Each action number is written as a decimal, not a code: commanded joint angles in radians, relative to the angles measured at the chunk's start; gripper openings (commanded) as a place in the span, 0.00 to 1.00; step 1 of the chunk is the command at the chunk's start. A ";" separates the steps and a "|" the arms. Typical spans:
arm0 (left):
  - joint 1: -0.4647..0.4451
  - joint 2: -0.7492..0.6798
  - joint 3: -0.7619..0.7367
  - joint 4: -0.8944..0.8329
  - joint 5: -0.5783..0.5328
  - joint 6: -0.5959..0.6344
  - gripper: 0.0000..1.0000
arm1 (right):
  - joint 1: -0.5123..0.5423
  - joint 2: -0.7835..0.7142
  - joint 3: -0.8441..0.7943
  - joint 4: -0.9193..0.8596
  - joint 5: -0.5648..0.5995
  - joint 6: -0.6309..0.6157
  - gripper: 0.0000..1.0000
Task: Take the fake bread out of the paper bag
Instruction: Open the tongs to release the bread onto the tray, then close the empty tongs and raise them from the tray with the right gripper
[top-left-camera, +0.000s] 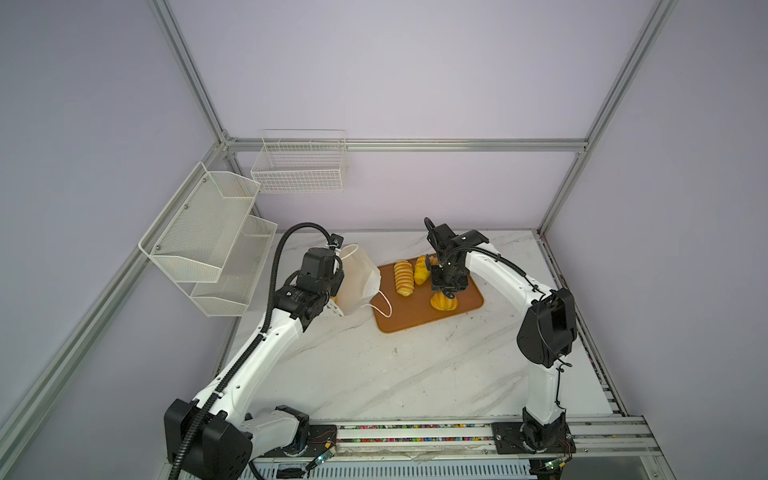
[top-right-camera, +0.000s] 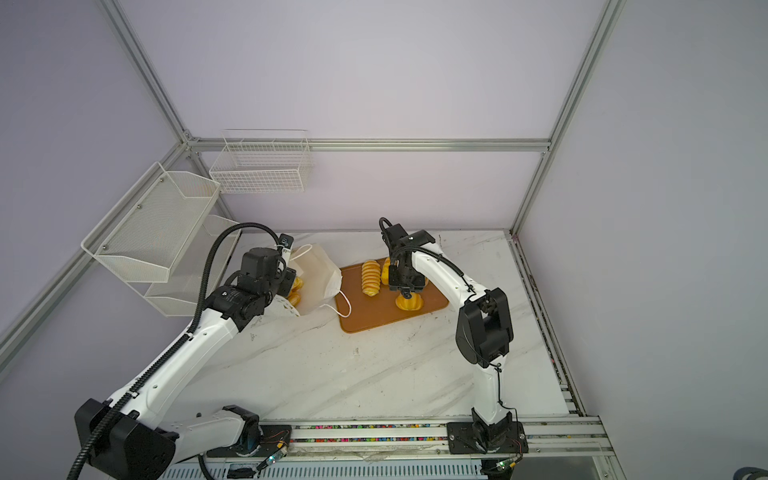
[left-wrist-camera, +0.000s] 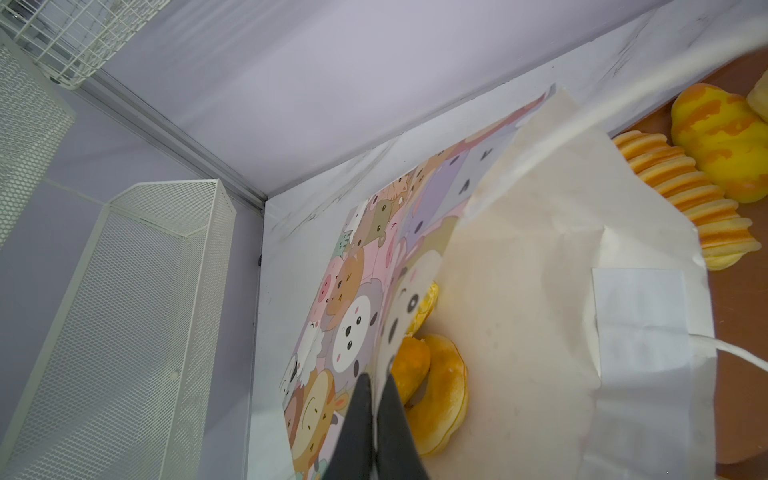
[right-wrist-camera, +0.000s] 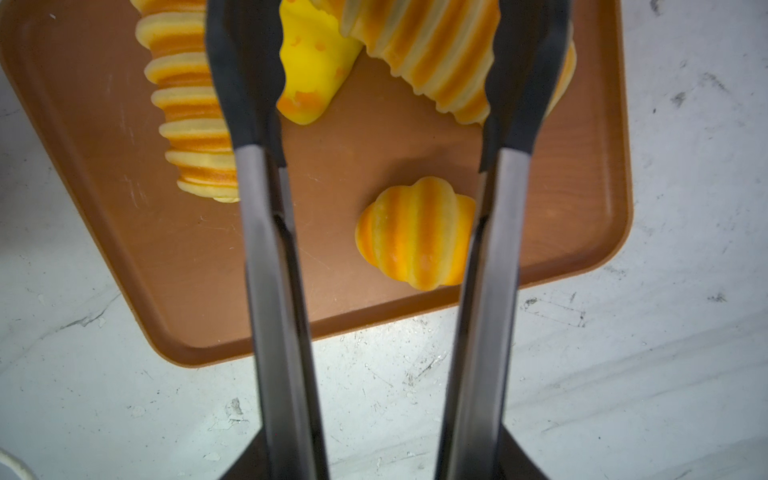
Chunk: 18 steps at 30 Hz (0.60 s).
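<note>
While the left gripper (left-wrist-camera: 376, 380) clamps the bag (left-wrist-camera: 519, 291) rim, a doughnut (left-wrist-camera: 440, 390) and more bread lie inside, half hidden by paper. Over the tray (right-wrist-camera: 137, 257) the right gripper (top-left-camera: 448, 294) stands released, holding nothing, with a bun (right-wrist-camera: 415, 232) set down beneath it. Judged next: reach into the bag. Wrist view cuts off its fingertips

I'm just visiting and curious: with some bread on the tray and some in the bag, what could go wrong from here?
The left fingers pinch only the thin wall of the paper bag; it could slip or tear, closing over the ring doughnut inside. The bag's cord handle lies on the tray, where the right fingers could snag it reaching in.
</note>
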 joint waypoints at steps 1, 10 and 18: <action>0.009 -0.019 -0.003 0.038 -0.003 -0.006 0.00 | -0.003 -0.058 -0.026 0.001 -0.006 -0.011 0.52; 0.010 -0.015 0.000 0.036 -0.001 -0.008 0.00 | -0.003 -0.103 -0.071 0.046 -0.045 -0.029 0.26; 0.010 -0.013 0.002 0.032 -0.002 -0.009 0.00 | -0.001 -0.091 -0.101 0.116 -0.143 -0.063 0.02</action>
